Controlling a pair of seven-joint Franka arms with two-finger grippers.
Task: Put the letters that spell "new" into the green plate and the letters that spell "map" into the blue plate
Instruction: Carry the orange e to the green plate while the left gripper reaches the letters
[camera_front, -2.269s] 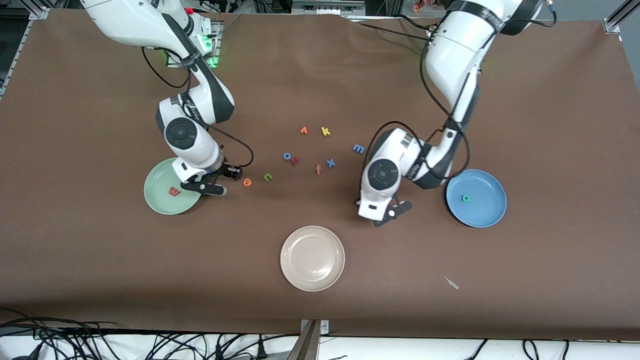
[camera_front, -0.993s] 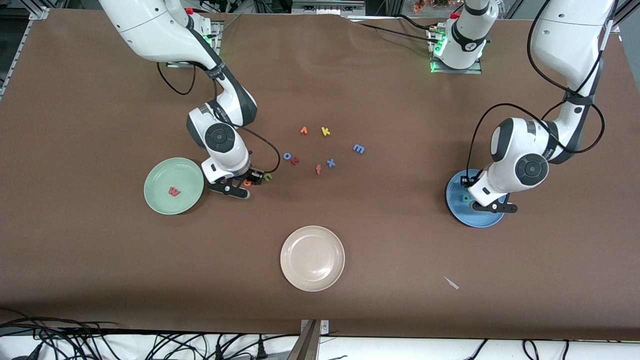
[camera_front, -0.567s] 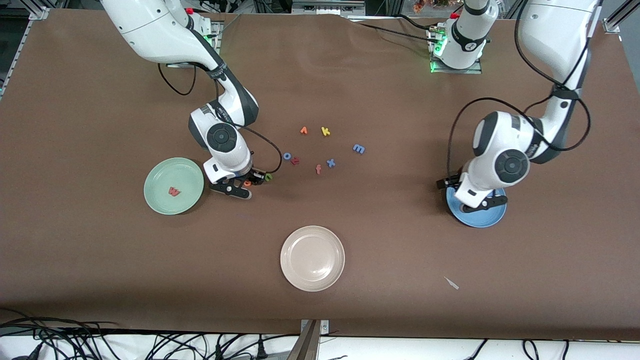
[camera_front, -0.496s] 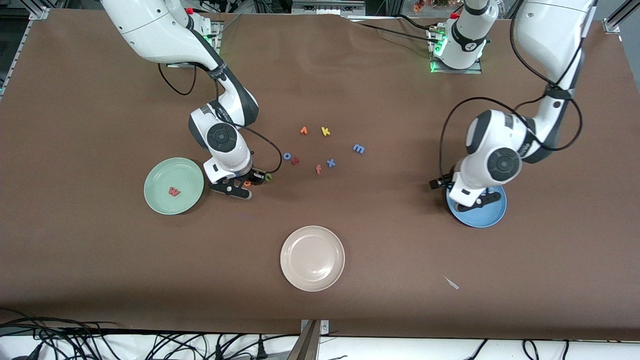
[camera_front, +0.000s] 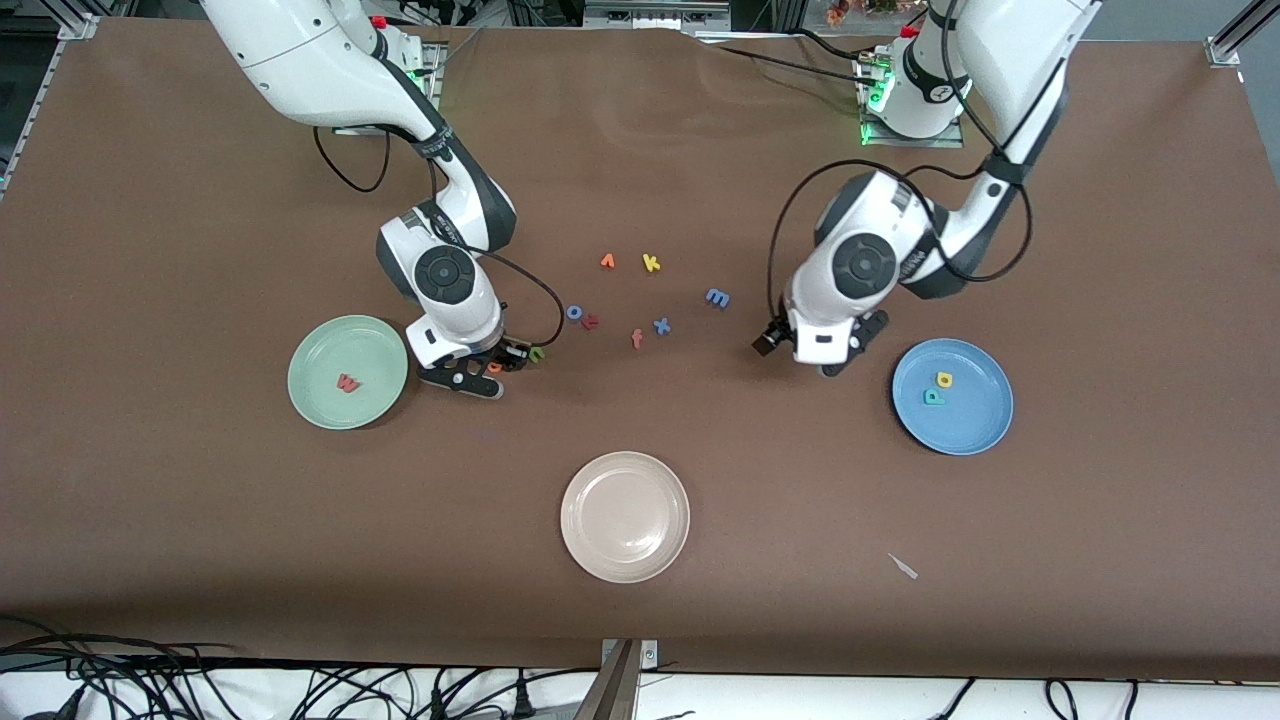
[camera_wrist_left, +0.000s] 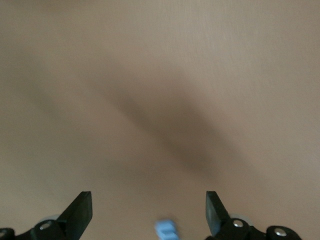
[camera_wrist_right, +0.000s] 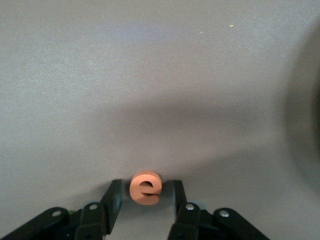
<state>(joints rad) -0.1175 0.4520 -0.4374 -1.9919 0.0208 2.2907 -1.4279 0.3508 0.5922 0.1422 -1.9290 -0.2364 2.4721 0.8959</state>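
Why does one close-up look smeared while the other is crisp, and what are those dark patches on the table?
Left wrist view: soft and streaky, with a blurred diagonal shadow across the table and a fuzzy blue letter at the edge. Right wrist view: sharp on the orange "e" between the right gripper jaws, with shadow around it. Front view: evenly lit, with soft shadows under the arms and the cream-white plate.

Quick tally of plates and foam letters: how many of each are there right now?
Plates: 3 (green plate, cream plate, blue plate)
Foam letters: 12 (3 in plates, orange "e" in the right gripper, 8 loose on the table)
Total: 15
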